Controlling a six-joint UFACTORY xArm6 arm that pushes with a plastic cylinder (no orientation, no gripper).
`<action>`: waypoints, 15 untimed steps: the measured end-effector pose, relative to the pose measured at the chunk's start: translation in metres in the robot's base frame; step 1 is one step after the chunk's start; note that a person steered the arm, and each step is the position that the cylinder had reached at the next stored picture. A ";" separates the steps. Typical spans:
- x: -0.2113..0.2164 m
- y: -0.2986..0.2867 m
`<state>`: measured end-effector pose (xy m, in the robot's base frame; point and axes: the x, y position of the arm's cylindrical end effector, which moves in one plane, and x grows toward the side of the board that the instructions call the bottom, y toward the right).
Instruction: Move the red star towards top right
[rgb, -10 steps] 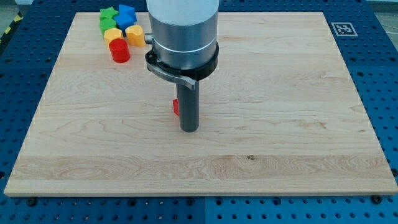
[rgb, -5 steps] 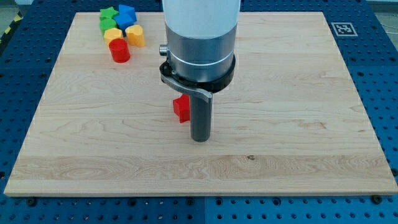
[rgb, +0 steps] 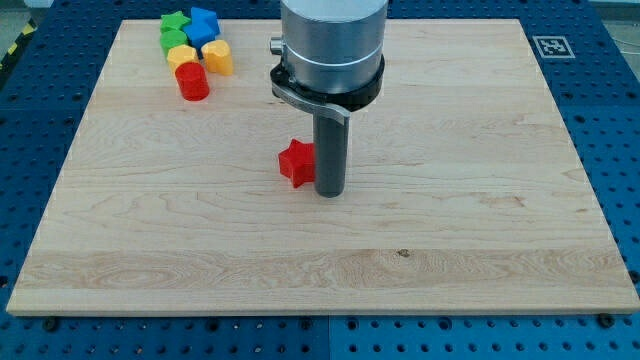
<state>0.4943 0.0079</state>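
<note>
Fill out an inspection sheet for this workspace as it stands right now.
Surface: wooden board on a blue perforated table; a small dark knot in the wood toward the view's bottom.
Job's things: red star near the board's middle, lying flat.
Clutter: cluster at the view's top left: green star, blue block, green block, yellow block, yellow block, red cylinder.
Grippers: none fitted; my tip sits just to the view's right of the red star, against it or nearly so.
Cables: nothing seen.
Surroundings: printed marker tag off the board's top right corner.
</note>
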 end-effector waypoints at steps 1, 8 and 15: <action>0.000 0.020; -0.009 -0.068; -0.021 0.001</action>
<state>0.4729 0.0086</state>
